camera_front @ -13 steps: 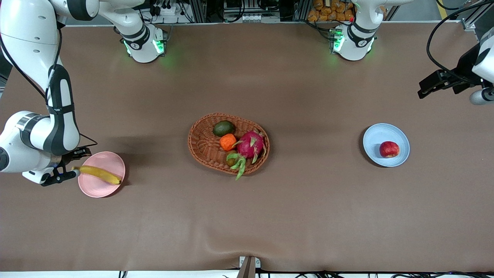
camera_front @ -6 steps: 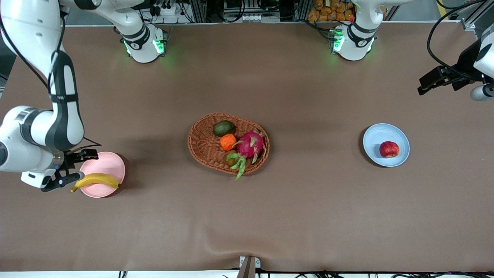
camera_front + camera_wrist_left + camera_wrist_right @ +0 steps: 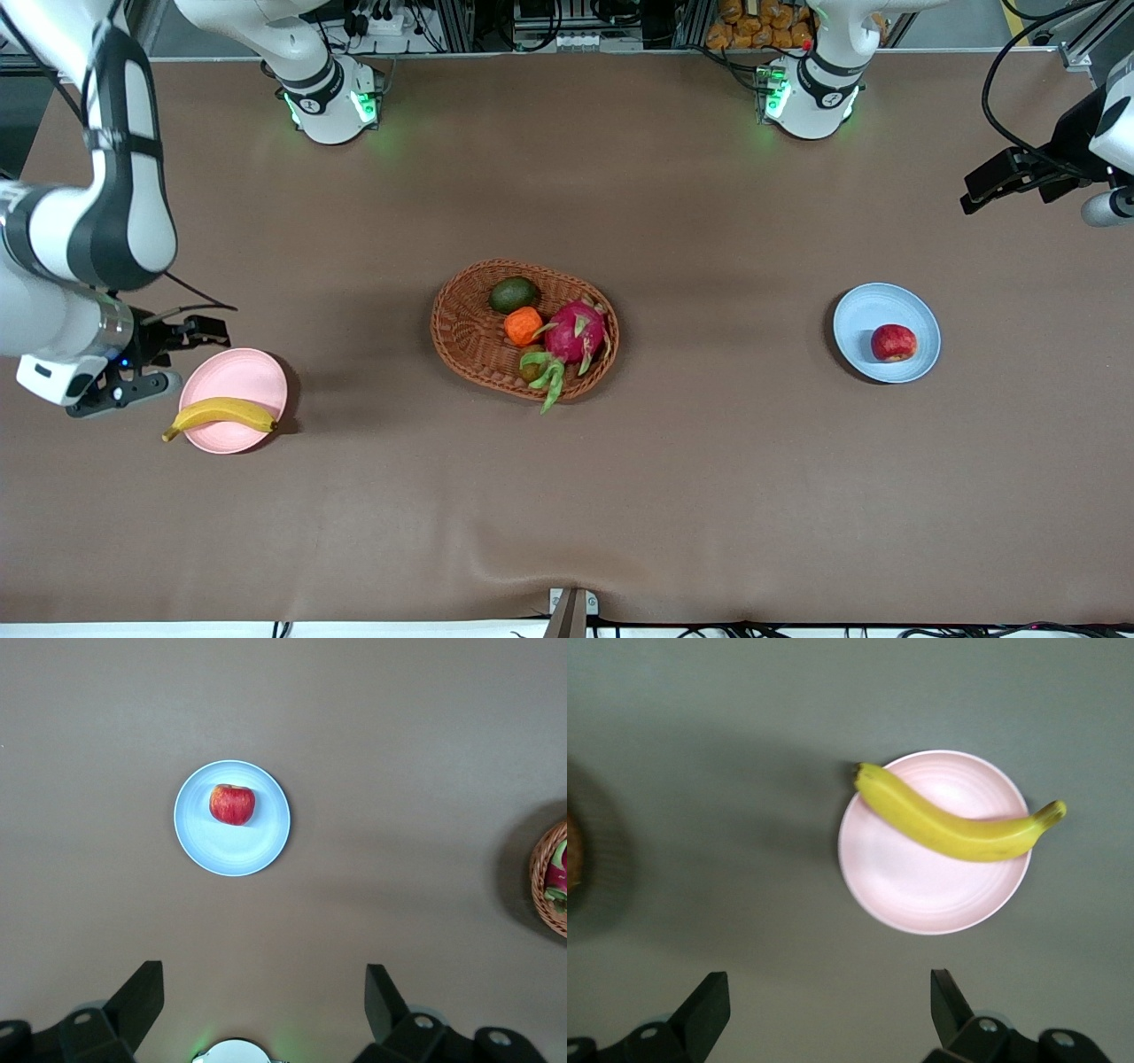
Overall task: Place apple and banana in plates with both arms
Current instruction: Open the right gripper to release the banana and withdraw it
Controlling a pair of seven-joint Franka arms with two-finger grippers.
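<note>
A: So where are you in the task?

B: Both placements look done. The banana (image 3: pixel 221 415) lies across the pink plate (image 3: pixel 237 377), lower left of the frame in the front view, on the rim nearer the camera with both tips overhanging. The apple (image 3: pixel 893 342) sits in the blue plate (image 3: pixel 864 312) at mid right, off-centre, toward the left arm's end of the table.

A: Grippers?

B: Your right gripper (image 3: pixel 151 363) is at the left edge of the frame, just beside the pink plate, fingers spread wide, holding nothing. The right wrist view confirms it: the two fingertips (image 3: pixel 709 1003) stand well apart with the banana clear of them. Your left gripper (image 3: pixel 1001 182) is up at the upper right edge, well apart from the blue plate; its fingers (image 3: pixel 146 988) are equally wide apart and empty.

A: Next move?

B: Retreat only, I'd say. Pull your right arm straight up and away without brushing the banana's stem tip (image 3: pixel 168 435), which hangs past the rim toward that gripper. The basket (image 3: pixel 469 332) of other fruit at centre needs no touching.
</note>
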